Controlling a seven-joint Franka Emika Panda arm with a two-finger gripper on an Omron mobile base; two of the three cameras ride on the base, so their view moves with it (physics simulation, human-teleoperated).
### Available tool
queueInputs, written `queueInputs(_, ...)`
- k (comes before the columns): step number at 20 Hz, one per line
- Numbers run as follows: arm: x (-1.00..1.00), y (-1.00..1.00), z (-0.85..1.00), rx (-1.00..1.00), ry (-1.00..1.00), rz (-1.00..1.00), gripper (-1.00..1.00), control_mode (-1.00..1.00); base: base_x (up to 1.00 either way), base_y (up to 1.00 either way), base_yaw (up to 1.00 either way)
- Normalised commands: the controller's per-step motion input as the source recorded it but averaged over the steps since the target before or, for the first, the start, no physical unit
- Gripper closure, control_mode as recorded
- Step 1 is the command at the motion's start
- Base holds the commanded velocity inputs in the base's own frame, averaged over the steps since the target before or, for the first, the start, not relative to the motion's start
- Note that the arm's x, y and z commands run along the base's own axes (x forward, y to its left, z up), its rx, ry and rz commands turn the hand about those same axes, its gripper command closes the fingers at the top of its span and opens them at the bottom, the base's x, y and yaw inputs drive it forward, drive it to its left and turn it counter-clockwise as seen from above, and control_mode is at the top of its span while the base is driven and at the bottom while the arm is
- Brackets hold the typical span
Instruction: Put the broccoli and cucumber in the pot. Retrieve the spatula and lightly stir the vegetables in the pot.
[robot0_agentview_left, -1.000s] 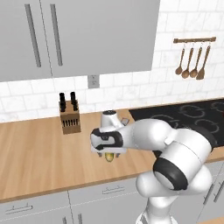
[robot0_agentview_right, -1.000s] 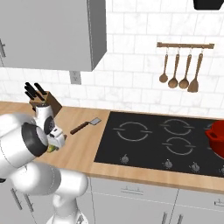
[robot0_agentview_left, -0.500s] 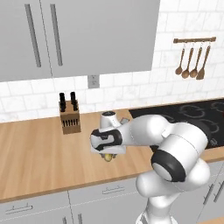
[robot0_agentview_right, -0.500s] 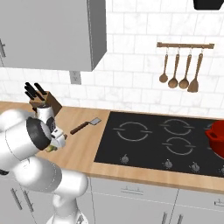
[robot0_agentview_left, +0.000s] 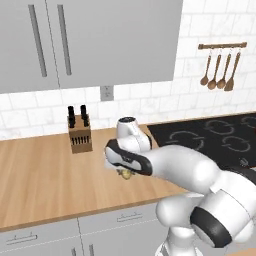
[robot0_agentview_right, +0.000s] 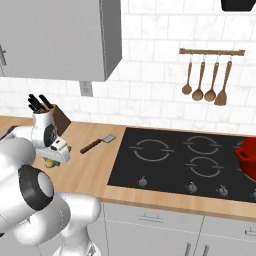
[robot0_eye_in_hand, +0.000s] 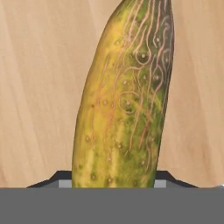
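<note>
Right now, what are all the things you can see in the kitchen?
cucumber: one, yellow-green with dark streaks, held in the gripper above the wooden counter
spatula: one, grey blade and dark handle, on the counter left of the cooktop
pot: one, red, at the right edge of the cooktop
knife block: one, wooden with black handles, on the counter by the wall
wooden utensils: four, brown, hanging on a wall rail
cooktop: one, black, set in the counter
outlet: one, grey, on the tiled wall
cabinets: grey, above the counter
gripper: one, white and dark, closed on the cucumber
</note>
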Motion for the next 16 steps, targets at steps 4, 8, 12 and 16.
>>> queueInputs(4, -0.67, -0.66, 1.00, 0.09, -0.10, 0.01, 1.00, -1.00, 0.00, 0.00, 0.00)
queueInputs(8, -0.26, -0.85, 0.19, 0.09, -0.01, 0.09, 1.00, -1.00, 0.00, 0.00, 0.00)
queueInputs(12, 0.00, -0.95, 0.26, 0.23, 0.00, 0.12, 1.00, -1.00, 0.00, 0.00, 0.00)
queueInputs(16, 0.00, -0.86, 0.97, 0.06, 0.02, 0.05, 1.00, -1.00, 0.00, 0.00, 0.00)
